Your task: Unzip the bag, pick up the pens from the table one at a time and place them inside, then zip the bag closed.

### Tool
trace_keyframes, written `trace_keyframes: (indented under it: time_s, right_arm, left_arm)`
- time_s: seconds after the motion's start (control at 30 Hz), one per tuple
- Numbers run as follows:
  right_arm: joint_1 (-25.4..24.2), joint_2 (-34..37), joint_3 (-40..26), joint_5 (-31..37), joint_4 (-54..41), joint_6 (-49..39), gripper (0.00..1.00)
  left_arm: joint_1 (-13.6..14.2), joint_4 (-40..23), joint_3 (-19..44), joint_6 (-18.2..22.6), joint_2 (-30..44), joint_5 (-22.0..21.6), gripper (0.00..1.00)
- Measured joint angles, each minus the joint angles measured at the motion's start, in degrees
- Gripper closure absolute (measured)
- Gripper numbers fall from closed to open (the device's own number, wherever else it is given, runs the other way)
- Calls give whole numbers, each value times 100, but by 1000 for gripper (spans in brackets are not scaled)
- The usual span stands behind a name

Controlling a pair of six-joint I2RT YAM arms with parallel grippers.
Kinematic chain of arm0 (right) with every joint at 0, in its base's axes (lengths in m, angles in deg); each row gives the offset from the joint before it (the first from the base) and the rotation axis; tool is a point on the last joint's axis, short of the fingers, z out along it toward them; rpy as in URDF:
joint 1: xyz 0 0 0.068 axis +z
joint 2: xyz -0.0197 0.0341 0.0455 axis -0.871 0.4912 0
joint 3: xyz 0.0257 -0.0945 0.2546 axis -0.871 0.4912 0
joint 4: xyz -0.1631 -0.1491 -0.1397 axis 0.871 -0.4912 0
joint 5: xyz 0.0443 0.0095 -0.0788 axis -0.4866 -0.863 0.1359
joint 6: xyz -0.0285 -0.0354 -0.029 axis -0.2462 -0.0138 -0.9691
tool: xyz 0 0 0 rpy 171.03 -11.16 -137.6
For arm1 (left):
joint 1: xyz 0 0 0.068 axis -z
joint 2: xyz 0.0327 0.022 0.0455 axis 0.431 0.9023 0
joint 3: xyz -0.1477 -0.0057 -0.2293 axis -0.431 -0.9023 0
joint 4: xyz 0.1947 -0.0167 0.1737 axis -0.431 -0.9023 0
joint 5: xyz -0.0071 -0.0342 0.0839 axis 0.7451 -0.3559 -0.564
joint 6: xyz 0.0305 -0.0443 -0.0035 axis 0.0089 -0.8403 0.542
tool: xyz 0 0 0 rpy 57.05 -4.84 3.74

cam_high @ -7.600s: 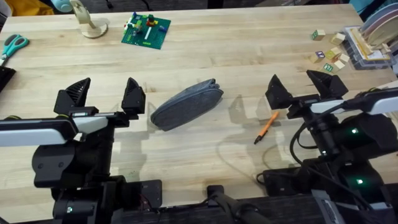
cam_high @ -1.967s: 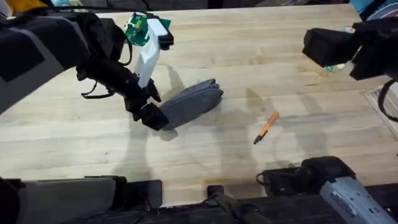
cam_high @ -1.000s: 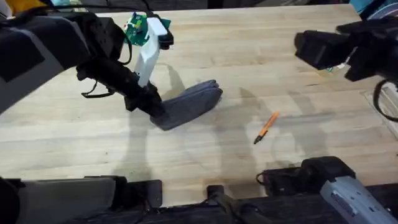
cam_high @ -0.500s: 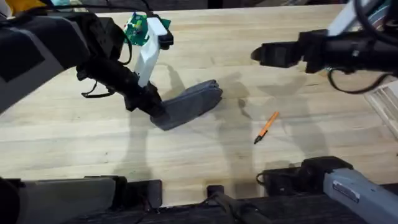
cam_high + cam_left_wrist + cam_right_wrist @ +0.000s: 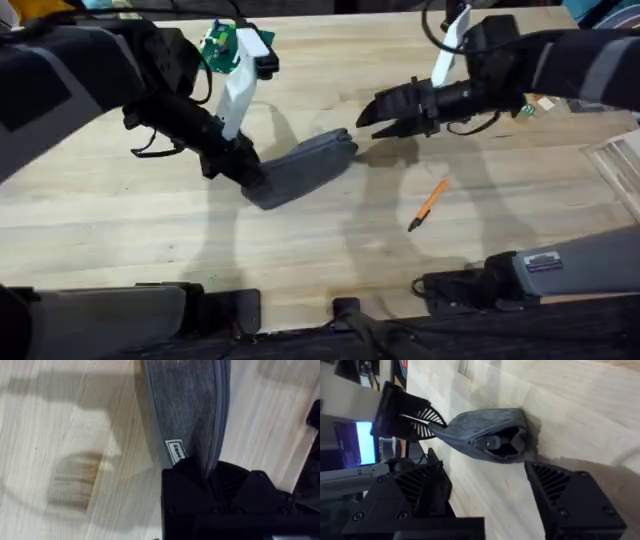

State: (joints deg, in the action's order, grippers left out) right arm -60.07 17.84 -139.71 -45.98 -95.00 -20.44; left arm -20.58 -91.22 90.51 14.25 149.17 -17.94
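With the soft grey fabric bag (image 5: 300, 170) pinned at its near rounded end on the plank-grained table (image 5: 330, 250) by the closed left hand (image 5: 250, 178), the open right hand (image 5: 375, 115) is best lined up squarely on the small zipper pull (image 5: 493, 442) before pinching.

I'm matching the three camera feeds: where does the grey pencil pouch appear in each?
Overhead: grey pencil pouch lies mid-table, its left end gripped by the left gripper.
Left wrist: pouch runs up from the fingers.
Right wrist: pouch centre, zipper end facing camera.
Shared landmark: the left gripper.
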Motion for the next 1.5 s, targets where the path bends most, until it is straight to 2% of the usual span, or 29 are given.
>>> trace_keyframes:
  time_s: [0.27, 0.5, 0.7, 0.97, 1.07, 1.37, 1.5]
  right_arm:
    - [490, 472, 0, -36, 438, -67, 6]
    - [890, 546, -2, -38, 1053, 54, 6]
    - [901, 546, 0, -153, 1258, 380, 6]
    - [896, 546, 0, -1538, 1254, 520, 5]
    - [873, 546, -2, -1798, 1234, 558, 5]
    - [857, 514, -1, -1916, 1128, 650, 5]
    - [866, 171, 0, -1688, 937, 674, 5]
  left_arm:
    - [0, 0, 0, 0, 0, -1, 958]
    - [0, -2, 0, 0, 0, -1, 958]
    - [0, -2, 0, 0, 0, -1, 958]
    - [0, -7, 0, 0, 0, -5, 958]
    - [0, -25, 0, 0, 0, -18, 958]
    - [0, -46, 0, 0, 0, -20, 958]
    - [0, -48, 0, 0, 0, -17, 958]
